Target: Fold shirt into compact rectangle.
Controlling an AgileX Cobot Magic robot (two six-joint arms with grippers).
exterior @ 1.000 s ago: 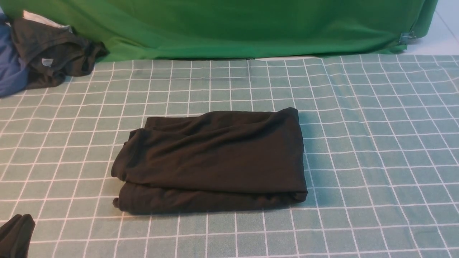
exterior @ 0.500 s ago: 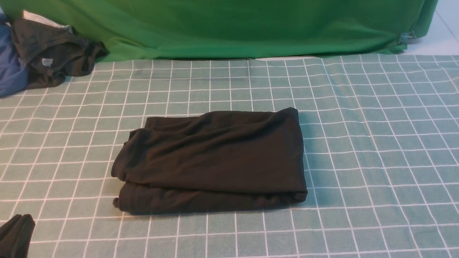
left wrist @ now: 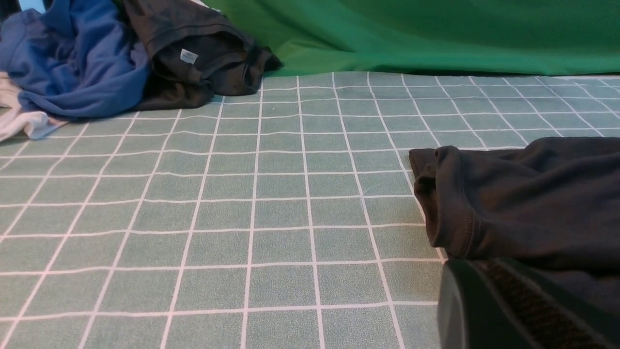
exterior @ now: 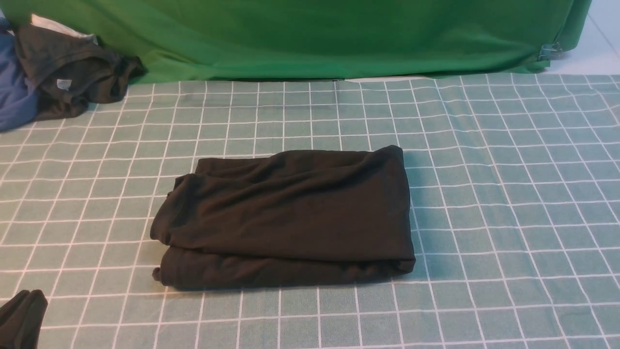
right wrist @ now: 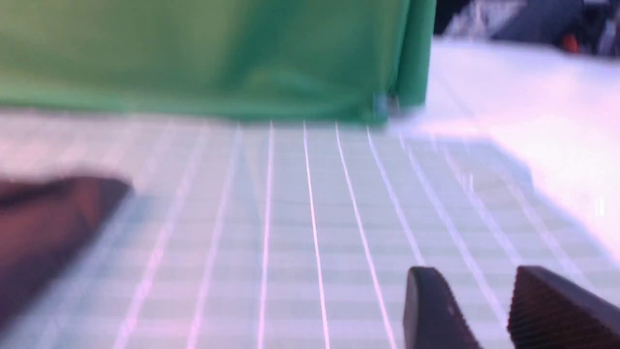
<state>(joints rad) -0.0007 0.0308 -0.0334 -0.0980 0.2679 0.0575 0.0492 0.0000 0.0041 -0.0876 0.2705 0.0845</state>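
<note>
The folded black shirt [exterior: 290,213] lies on the checked counter [exterior: 508,218], with the dark grey garment [exterior: 72,68] beyond it and to its left. Nearer than the shirt and to its left, the left jaws [left wrist: 484,264] are closed and empty; the right jaws [right wrist: 470,271] stand partly apart, holding nothing.

A dark grey garment [exterior: 72,63] with a pale tag [exterior: 64,84] lies rumpled at the far left of the grid-patterned tabletop [exterior: 508,194], touching a blue garment [exterior: 14,87]; a green cloth [exterior: 339,39] hangs along the far edge
</note>
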